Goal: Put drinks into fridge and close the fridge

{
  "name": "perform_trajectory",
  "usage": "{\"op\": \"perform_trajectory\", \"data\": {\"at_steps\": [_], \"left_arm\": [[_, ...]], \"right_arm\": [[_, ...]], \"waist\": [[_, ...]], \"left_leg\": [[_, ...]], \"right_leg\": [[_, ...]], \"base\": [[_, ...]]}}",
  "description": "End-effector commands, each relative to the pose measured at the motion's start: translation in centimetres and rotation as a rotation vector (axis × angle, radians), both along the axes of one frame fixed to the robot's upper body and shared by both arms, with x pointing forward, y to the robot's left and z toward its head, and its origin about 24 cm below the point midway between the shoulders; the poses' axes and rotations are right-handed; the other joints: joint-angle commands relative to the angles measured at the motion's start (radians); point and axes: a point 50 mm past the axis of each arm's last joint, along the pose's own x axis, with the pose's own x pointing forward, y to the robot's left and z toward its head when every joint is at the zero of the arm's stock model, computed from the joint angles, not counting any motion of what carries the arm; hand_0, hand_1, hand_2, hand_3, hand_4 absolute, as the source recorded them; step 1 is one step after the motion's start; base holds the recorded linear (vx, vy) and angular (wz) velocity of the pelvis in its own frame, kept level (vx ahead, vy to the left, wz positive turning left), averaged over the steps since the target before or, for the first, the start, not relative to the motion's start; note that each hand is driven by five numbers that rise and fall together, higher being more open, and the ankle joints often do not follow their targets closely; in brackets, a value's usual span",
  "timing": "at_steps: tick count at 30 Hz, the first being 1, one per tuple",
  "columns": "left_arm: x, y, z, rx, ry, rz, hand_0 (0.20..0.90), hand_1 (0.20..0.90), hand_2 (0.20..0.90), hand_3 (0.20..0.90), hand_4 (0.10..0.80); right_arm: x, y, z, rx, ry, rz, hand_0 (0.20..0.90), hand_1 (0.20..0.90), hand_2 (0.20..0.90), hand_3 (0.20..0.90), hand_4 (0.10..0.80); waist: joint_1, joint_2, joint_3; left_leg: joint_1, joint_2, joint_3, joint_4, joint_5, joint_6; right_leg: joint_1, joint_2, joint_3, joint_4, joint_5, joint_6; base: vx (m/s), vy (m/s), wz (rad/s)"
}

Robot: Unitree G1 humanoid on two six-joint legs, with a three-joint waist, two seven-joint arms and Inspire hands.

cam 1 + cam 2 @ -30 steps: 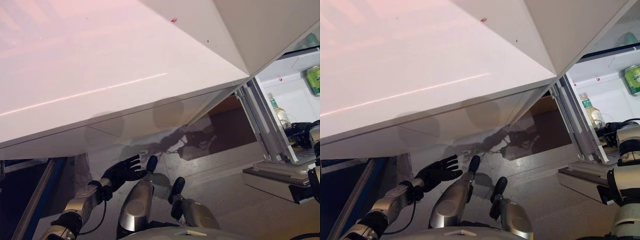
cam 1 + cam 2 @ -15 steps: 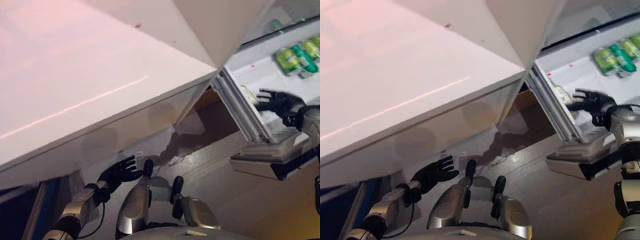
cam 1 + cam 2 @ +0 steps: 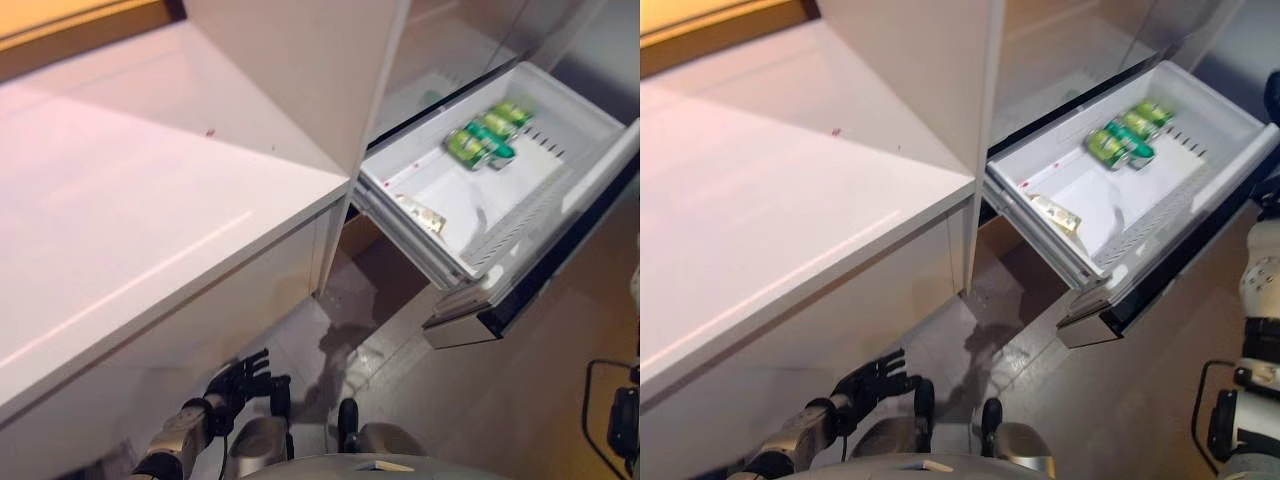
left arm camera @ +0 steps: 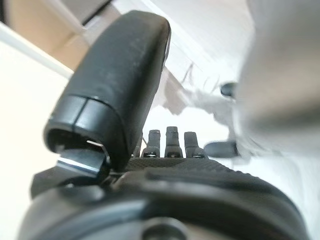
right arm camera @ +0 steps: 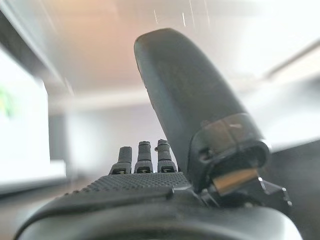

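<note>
1. The cans [image 3: 482,140], green, lie on their sides in a cluster at the far end of the pulled-out fridge drawer [image 3: 420,255]; a bottle [image 3: 421,212] lies near the drawer's front edge.
2. The cans look rigid, light and smooth, and lying down they would roll; best taken round the middle. The bottle seems harder to grip; take it by its body.
3. The drawer stands wide open beside the white counter [image 3: 130,210]. Closing it calls for a flat push on its front panel.
4. The left hand [image 3: 238,380] hangs low by the floor, fingers spread, empty.
5. The right hand [image 5: 150,160] shows only in its wrist view, fingers straight, holding nothing.
</note>
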Motion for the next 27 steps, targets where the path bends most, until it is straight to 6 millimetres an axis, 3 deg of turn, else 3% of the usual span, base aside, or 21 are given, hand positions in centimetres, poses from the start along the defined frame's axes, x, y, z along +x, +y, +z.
{"op": "perform_trajectory", "data": {"at_steps": [1, 7, 11, 17, 20, 24, 27], "left_arm": [[-3.0, 0.2, -1.2, 0.048, 0.092, 0.007, 0.9, 0.9, 0.9, 0.9, 0.8], [-4.8, 1.1, -1.6, 0.071, 0.156, 0.077, 0.9, 0.9, 0.9, 0.9, 0.8], [-4.7, 1.0, -1.5, 0.062, 0.141, 0.1, 0.9, 0.9, 0.9, 0.9, 0.8], [-2.6, 0.6, -0.6, 0.035, 0.05, 0.134, 0.9, 0.9, 0.9, 0.9, 0.8], [-1.9, 0.6, -0.3, 0.023, 0.019, 0.15, 0.9, 0.9, 0.9, 0.9, 0.8], [-1.9, 0.4, -0.2, 0.004, -0.006, 0.178, 0.9, 0.9, 0.9, 0.9, 0.8], [-2.1, 0.3, -0.2, -0.003, -0.011, 0.187, 0.9, 0.9, 0.9, 0.9, 0.8]], "right_arm": [[-2.3, -1.8, 2.3, -0.064, -0.13, -0.134, 0.9, 0.9, 0.9, 0.9, 0.8], [-3.2, -4.4, -1.6, 0.188, -0.096, -0.197, 0.9, 0.9, 0.9, 0.9, 0.8], [-3.3, -5.0, -3.1, 0.258, -0.075, -0.195, 0.9, 0.9, 0.9, 0.9, 0.8], [-1.8, -4.4, -3.1, 0.268, -0.069, -0.082, 0.9, 0.9, 0.9, 0.9, 0.8], [0.2, -2.8, -3.3, 0.27, -0.067, 0.119, 0.9, 0.9, 0.9, 0.9, 0.8], [2.1, -1.1, -2.6, 0.209, -0.08, 0.344, 0.9, 0.9, 0.9, 0.9, 0.8], [2.7, -0.8, -1.9, 0.157, -0.082, 0.407, 0.9, 0.9, 0.9, 0.9, 0.8]], "waist": [[0.013, 0.023, -0.109], [0.032, 0.043, -0.09], [0.056, 0.058, -0.057], [0.082, 0.077, 0.021], [0.09, 0.079, 0.051], [0.099, 0.085, 0.074], [0.111, 0.091, 0.083]], "left_leg": [[-0.048, -0.034, 0.005, 0.255, -0.265, 0.053], [-0.059, -0.039, -0.005, 0.312, -0.294, 0.06], [-0.112, -0.057, -0.016, 0.389, -0.323, 0.076], [-0.269, -0.082, -0.026, 0.57, -0.371, 0.105], [-0.329, -0.091, -0.028, 0.622, -0.377, 0.111], [-0.362, -0.098, -0.028, 0.645, -0.373, 0.108], [-0.371, -0.102, -0.034, 0.65, -0.369, 0.103]], "right_leg": [[-0.122, -0.018, -0.025, 0.224, -0.087, 0.002], [-0.126, -0.035, -0.052, 0.29, -0.126, -0.015], [-0.165, -0.051, -0.08, 0.386, -0.164, -0.033], [-0.328, -0.077, -0.095, 0.622, -0.23, -0.066], [-0.399, -0.087, -0.098, 0.702, -0.249, -0.078], [-0.441, -0.094, -0.106, 0.751, -0.262, -0.089], [-0.452, -0.097, -0.111, 0.763, -0.264, -0.091]], "base": [[0.09, -0.008, -0.01], [0.095, 0.019, 0.03], [0.017, 0.034, 0.1], [-0.13, 0.043, 0.21], [-0.109, 0.032, 0.12], [-0.058, 0.055, 0.06], [-0.022, 0.047, 0.01]]}}
